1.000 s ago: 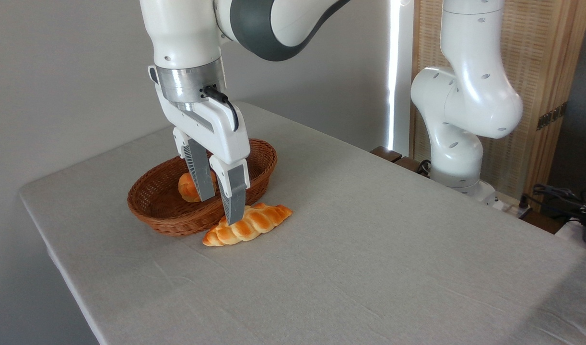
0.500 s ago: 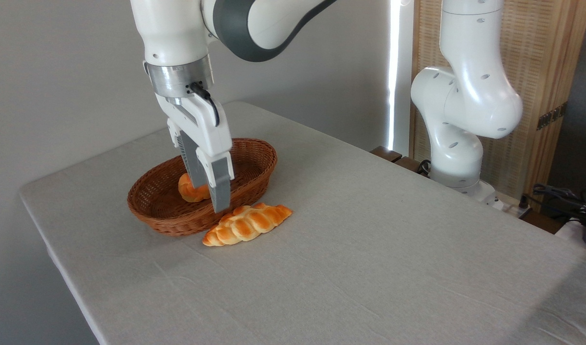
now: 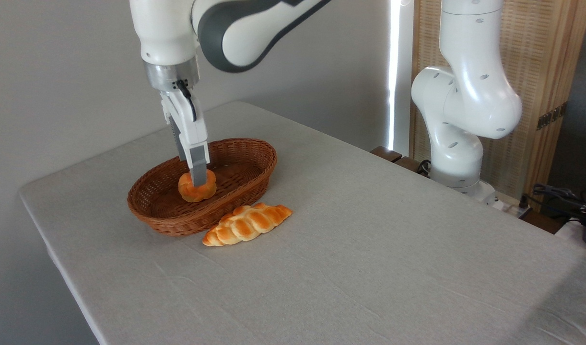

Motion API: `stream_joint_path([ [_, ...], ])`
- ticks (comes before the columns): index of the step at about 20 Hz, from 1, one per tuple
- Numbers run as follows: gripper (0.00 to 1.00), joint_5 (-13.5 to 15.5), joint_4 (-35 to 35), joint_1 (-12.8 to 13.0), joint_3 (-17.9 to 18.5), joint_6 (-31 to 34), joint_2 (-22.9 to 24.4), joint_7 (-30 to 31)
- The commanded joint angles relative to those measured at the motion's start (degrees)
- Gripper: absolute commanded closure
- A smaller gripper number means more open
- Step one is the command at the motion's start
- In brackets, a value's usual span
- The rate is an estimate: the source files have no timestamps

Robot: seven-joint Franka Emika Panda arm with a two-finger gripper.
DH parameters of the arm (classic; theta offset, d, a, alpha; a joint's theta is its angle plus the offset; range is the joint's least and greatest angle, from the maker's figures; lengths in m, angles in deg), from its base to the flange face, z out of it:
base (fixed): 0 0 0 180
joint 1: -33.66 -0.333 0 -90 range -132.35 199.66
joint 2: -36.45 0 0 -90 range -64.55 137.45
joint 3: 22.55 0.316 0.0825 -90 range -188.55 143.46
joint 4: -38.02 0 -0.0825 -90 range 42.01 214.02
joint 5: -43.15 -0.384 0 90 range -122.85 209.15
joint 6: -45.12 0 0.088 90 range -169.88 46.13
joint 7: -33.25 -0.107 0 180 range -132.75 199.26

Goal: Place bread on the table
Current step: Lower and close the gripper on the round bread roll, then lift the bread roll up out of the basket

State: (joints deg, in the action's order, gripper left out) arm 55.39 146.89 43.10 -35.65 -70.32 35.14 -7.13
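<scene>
The bread (image 3: 197,194), a small round golden bun, lies inside the brown wicker basket (image 3: 173,225) at the left of the grey table (image 3: 369,249). My gripper (image 3: 198,181) points straight down into the basket and is turned edge-on to the camera. Its near finger (image 3: 198,167) hangs in front of the bun's top middle, and the far finger shows partly to the left behind it. The jaws stand open above the bun, which rests on the basket floor.
A longer braided loaf (image 3: 247,224) lies on the cloth against the basket's front right rim. The arm's white base (image 3: 458,143) stands off the table's far right edge, with cables (image 3: 561,196) beyond it. The table's left edge is close to the basket.
My gripper has moved left and back from above the braided loaf to over the bun in the basket, and has turned about its axis so the fingers now line up edge-on.
</scene>
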Motion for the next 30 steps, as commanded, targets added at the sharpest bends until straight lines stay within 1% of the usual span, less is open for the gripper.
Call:
stream_joint_path([
  [1,0.0,1.39,3.71,0.05,-2.54,-6.19,-0.18,-0.4],
  [2,0.0,1.39,4.58,0.05,-3.5,-8.03,-0.62,-0.4],
  [4,0.0,1.39,5.12,0.05,-4.3,-9.27,-1.15,-0.4],
  [6,0.0,1.39,5.12,0.05,-4.48,-9.19,-1.85,-0.48],
  [8,0.0,0.69,5.47,1.27,-4.48,-9.19,-2.55,-0.92],
  [11,0.0,0.59,5.47,1.45,-4.48,-9.54,-4.13,-0.92],
  [16,0.0,0.51,5.47,1.54,-4.56,-10.59,-5.28,-0.92],
  [17,0.04,-0.1,5.47,1.54,-4.65,-10.51,-5.46,-1.01],
  [18,0.1,-1.07,5.47,1.54,-4.65,-10.51,-5.46,-1.01],
  [19,0.28,-2.55,5.47,1.54,-4.74,-10.51,-5.46,-0.84],
  [20,0.4,-2.66,5.38,1.54,-4.74,-10.51,-5.55,-0.75],
  [21,0.66,-2.74,5.3,1.54,-4.74,-10.68,-5.55,-0.83],
  [22,0.75,-2.75,5.3,1.54,-4.74,-10.59,-5.46,-0.92],
  [24,0.75,-2.75,5.3,1.54,-4.74,-10.59,-5.46,-0.92],
  [30,0.72,-2.75,5.21,1.54,-4.74,-10.59,-5.37,-0.75],
])
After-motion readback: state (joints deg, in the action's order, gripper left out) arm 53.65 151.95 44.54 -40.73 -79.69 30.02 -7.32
